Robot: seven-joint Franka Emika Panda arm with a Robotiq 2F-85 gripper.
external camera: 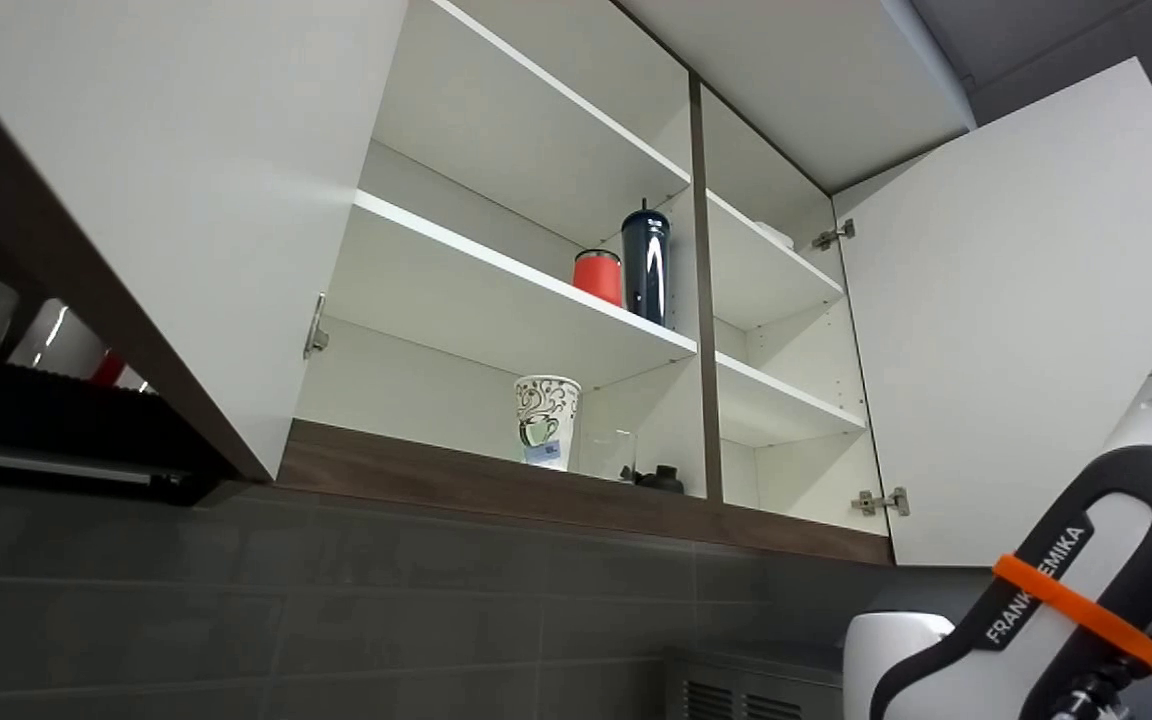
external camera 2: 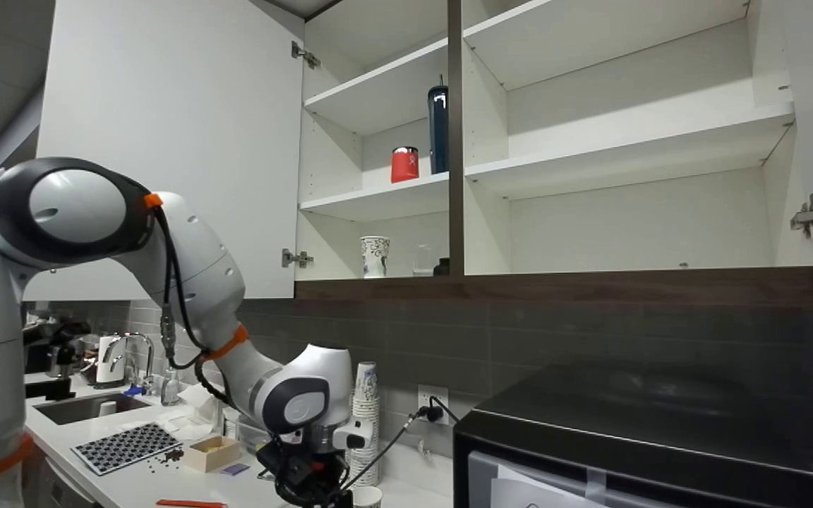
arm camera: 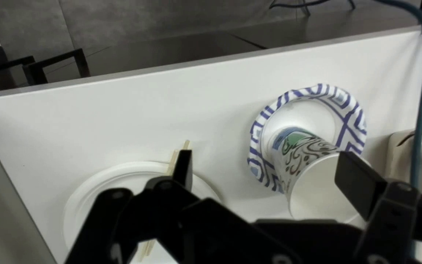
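Two black fingers (arm camera: 359,179) stand wide apart in the wrist view, and nothing is held between them. Nearest to them is a white paper cup with dark grey swirls (arm camera: 300,154); one finger overlaps its rim in this view, but whether they touch I cannot tell. The cup stands on a round paper plate with blue geometric border (arm camera: 339,97), its open mouth toward the camera. I suppose it is very light, with a thin wall which bends easily, and its smooth side may slip a little; so it is better to take it gently just below the rim, where I expect more stiffness. Near it, partly hidden by the other finger, lies a plain white round plate (arm camera: 86,194) with thin, pale wooden sticks (arm camera: 171,161) across it. Both plates rest on the smooth white desk (arm camera: 141,117). Farther, in both exterior views, a white cabinet with brown wood-grain edging (external camera 2: 625,286) holds a red cylindrical tumbler (external camera 2: 404,164) and a tall, glossy dark blue tumbler (external camera 2: 438,130), both hard-looking.
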